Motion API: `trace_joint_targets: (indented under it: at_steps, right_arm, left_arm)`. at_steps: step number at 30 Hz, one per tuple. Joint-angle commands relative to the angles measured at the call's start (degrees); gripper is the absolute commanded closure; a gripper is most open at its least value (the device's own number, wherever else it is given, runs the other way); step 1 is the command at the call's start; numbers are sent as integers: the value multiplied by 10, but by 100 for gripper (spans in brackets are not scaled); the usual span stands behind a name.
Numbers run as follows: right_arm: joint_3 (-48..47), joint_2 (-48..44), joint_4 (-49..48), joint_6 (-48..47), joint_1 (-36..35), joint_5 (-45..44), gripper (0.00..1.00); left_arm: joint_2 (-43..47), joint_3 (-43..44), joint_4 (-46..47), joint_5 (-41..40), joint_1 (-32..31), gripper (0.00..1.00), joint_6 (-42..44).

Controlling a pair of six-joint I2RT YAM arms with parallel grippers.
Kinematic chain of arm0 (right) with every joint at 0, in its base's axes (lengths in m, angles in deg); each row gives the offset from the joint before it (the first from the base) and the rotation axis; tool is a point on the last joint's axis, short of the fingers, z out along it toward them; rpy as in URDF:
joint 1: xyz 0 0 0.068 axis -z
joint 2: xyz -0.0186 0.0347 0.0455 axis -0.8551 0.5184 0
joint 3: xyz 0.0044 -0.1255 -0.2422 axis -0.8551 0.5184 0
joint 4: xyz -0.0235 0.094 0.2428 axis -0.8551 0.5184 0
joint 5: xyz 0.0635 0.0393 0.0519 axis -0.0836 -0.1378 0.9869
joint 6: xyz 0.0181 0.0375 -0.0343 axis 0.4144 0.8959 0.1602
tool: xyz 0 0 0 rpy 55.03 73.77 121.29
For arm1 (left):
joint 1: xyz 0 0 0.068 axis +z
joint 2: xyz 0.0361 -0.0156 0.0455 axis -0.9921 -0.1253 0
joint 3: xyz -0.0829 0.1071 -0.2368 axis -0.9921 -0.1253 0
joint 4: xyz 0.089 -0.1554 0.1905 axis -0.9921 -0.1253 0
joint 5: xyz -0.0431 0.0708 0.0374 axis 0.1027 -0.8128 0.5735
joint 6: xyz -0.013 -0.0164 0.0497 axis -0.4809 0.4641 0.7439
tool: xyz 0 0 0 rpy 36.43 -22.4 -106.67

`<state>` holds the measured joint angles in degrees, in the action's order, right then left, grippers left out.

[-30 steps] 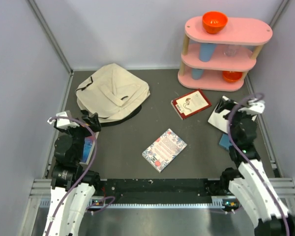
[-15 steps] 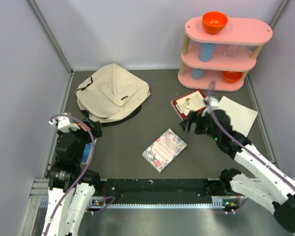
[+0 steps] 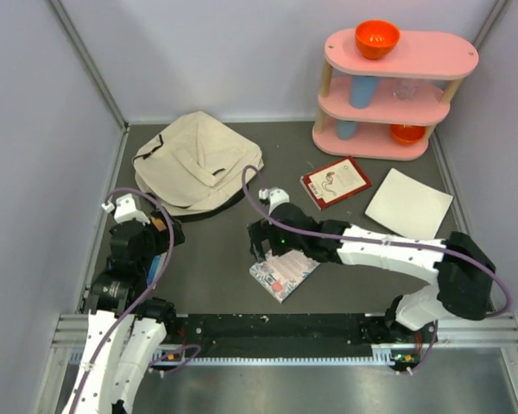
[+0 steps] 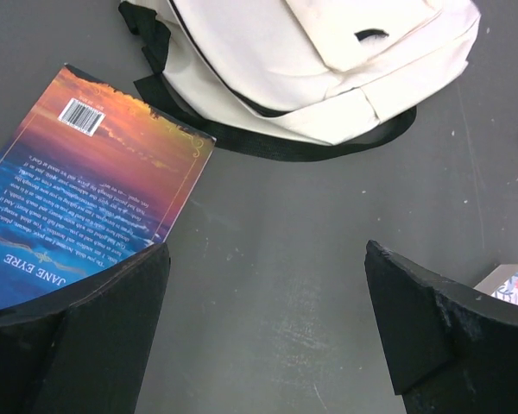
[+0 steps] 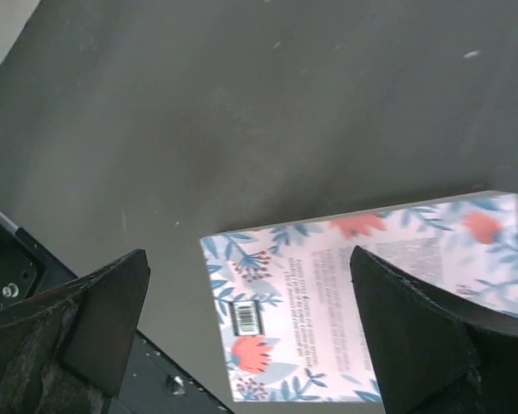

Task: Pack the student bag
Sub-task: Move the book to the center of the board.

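1. The student bag (image 3: 198, 164) — a cream canvas backpack with black straps — lies flat at the back left of the dark table (image 3: 216, 250).
2. The left gripper (image 4: 268, 319) hovers just in front of the bag, its jaws spread wide and empty. A sunset-coloured book (image 4: 86, 190) lies partly under one finger, near the bag's strap.
3. The right gripper (image 5: 250, 319) hangs in front of the bag and to its right, jaws wide apart and holding nothing — above a corner of a floral book (image 5: 371, 285).
4. To the bag's right lie a red book (image 3: 335, 182) and a white sheet (image 3: 409, 203). Behind them stands a pink shelf (image 3: 432, 53).
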<state>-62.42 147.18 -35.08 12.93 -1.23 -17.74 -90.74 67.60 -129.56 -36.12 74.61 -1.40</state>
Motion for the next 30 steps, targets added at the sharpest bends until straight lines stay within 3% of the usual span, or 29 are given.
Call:
trace_joint_targets:
  at_steps: [1,8,16,21,30]
  right_arm:
    - [-22,60,-64,51,-34,57,1]
    - [-66,151,-129,53,-84,163,1]
    - [-118,235,-106,49,-116,73,1]
    - [-58,205,-113,58,-117,83,5]
    - [88,98,-70,112,-77,-8,5]
  left_arm:
    - [26,12,14,-9,1,1,-8]
    - [54,11,11,-24,2,1,-13]
    - [53,11,12,-24,3,2,-14]
    - [53,11,12,-21,3,2,-13]
    - [56,9,14,-16,3,2,-13]
